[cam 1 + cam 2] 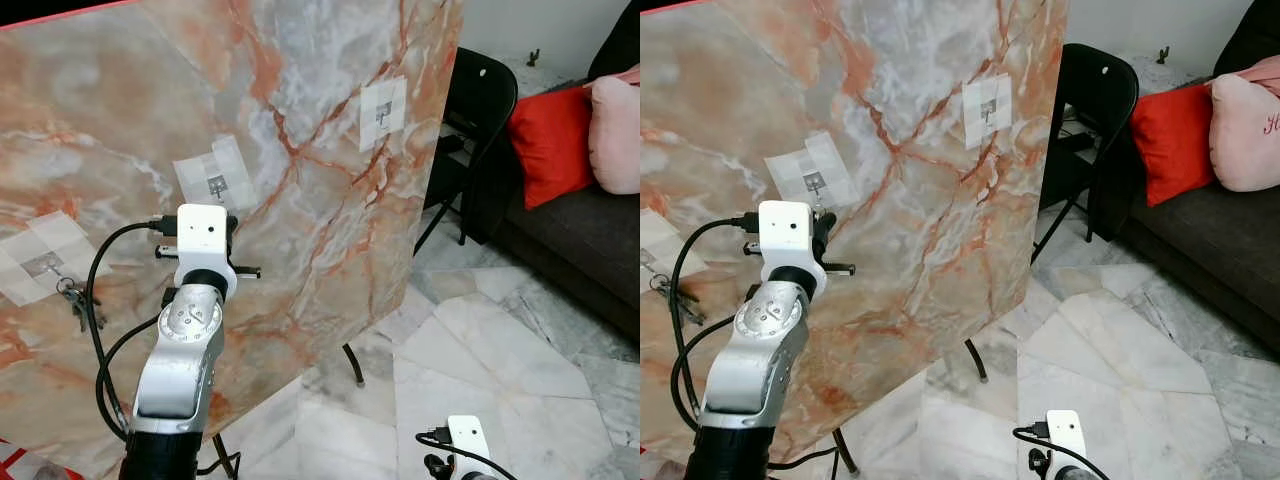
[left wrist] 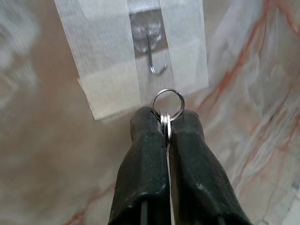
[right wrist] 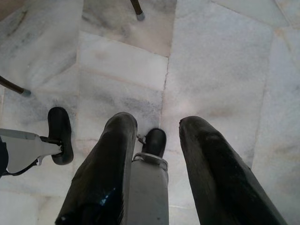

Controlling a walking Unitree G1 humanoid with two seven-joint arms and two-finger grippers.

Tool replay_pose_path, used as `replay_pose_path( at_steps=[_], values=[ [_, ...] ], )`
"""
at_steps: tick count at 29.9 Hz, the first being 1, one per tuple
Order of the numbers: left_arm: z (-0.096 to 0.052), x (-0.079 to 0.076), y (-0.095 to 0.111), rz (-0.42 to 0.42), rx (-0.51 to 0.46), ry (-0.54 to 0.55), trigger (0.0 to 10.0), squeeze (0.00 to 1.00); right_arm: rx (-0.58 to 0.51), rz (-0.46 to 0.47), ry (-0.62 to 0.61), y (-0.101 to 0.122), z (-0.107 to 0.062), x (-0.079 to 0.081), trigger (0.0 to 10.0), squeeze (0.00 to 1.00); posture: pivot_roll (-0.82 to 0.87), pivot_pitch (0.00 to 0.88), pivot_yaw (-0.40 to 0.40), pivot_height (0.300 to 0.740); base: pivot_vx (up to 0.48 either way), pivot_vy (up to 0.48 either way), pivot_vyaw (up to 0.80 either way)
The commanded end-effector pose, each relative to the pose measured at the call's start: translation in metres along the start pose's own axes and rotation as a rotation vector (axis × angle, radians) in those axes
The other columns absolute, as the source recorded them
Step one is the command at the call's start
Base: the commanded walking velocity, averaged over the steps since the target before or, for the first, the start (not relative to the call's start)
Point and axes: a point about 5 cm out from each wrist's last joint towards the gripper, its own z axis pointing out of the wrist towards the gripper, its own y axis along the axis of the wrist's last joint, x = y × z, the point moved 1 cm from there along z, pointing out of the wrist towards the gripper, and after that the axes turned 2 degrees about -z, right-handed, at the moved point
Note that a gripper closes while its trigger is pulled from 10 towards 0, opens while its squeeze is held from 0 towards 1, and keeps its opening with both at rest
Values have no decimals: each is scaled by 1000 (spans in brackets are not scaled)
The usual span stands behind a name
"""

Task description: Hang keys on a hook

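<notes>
A slanted marble board (image 1: 300, 250) carries three taped-on hooks. In the left wrist view my left gripper (image 2: 166, 124) is shut on a silver key ring (image 2: 168, 103), held just below the middle hook (image 2: 152, 51) without touching it. The keys under the ring are hidden by the fingers. In the eye views my raised left arm (image 1: 190, 330) points at that middle hook's tape patch (image 1: 217, 180). Another bunch of keys (image 1: 78, 300) hangs from the left hook. The right hook (image 1: 383, 112) is bare. My right gripper (image 3: 157, 124) hangs open over the floor.
A black folding chair (image 1: 482, 95) stands behind the board's right edge. A dark sofa with a red cushion (image 1: 550, 140) and a pink cushion (image 1: 615, 125) is at the far right. The board's stand leg (image 1: 352, 365) rests on the marble floor (image 1: 500, 360).
</notes>
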Motion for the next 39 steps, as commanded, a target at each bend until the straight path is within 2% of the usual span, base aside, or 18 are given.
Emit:
replay_pose_path(
  at_steps=[1,10,19,39],
  values=[
    [-3,0,2,17,11,-6,10000,0,8,-5,6,-2,0,1,10000,0,33,38,1,740,0,0,0],
    [5,-6,19,12,-16,-9,10000,0,8,-4,6,-2,0,2,10000,0,31,38,1,740,0,0,0],
    [11,-4,25,16,-13,36,10000,0,9,-3,7,-3,0,2,10000,0,30,38,1,740,0,0,0],
    [15,-2,19,48,62,65,10000,0,9,0,8,-3,0,2,10000,0,26,36,3,740,0,0,0]
  ],
)
